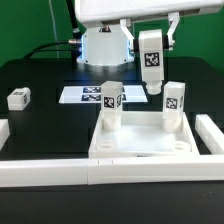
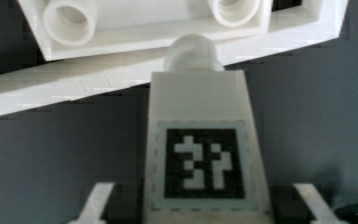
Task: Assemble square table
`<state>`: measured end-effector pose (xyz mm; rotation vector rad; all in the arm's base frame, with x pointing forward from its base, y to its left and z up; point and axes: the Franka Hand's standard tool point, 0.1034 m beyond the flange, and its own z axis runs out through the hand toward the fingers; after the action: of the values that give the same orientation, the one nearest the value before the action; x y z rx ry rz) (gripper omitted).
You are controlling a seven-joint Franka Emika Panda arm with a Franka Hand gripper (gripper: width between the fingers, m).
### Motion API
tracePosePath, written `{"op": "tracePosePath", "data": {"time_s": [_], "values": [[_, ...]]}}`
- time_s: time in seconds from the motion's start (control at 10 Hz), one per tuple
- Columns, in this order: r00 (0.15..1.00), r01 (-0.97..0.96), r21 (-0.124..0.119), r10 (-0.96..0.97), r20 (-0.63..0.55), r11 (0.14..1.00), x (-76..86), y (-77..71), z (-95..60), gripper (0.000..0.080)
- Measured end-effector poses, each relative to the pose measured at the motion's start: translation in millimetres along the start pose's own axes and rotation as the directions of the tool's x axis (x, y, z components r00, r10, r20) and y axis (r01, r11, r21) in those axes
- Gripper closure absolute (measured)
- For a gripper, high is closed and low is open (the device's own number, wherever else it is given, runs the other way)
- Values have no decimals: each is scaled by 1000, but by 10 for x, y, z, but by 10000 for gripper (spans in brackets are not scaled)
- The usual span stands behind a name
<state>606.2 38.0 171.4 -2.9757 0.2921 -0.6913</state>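
Observation:
The white square tabletop [image 1: 140, 150] lies upside down near the front rail. Two tagged white legs stand upright in its far corner sockets, one on the exterior view's left [image 1: 112, 102] and one on its right [image 1: 175, 103]. My gripper [image 1: 150, 38] is shut on a third leg [image 1: 151, 65], holding it upright in the air in front of and between the two standing legs. In the wrist view my gripper [image 2: 204, 206] holds this leg [image 2: 202, 150], its round tip towards the tabletop [image 2: 123, 40]. A fourth leg [image 1: 18, 97] lies loose at the exterior view's left.
The marker board [image 1: 85, 95] lies flat behind the tabletop. Long white border rails run along the front [image 1: 60, 170] and at the exterior view's right [image 1: 210, 135]. The robot base [image 1: 105, 45] stands at the back.

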Motion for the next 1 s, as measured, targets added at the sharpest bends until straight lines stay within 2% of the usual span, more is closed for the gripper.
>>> {"op": "tracePosePath", "data": {"time_s": [0.2, 0.4, 0.5, 0.9, 1.0], "values": [[1000, 28, -4, -28, 1, 1000, -48, -22, 78, 509], [995, 101, -8, -101, -21, 995, -71, -252, 339, 509], [988, 145, -14, -146, -41, 989, -65, -234, 397, 509], [989, 138, -12, -138, -49, 990, -93, -255, 424, 509], [986, 158, -10, -158, -62, 987, -166, -328, 517, 509]]}}
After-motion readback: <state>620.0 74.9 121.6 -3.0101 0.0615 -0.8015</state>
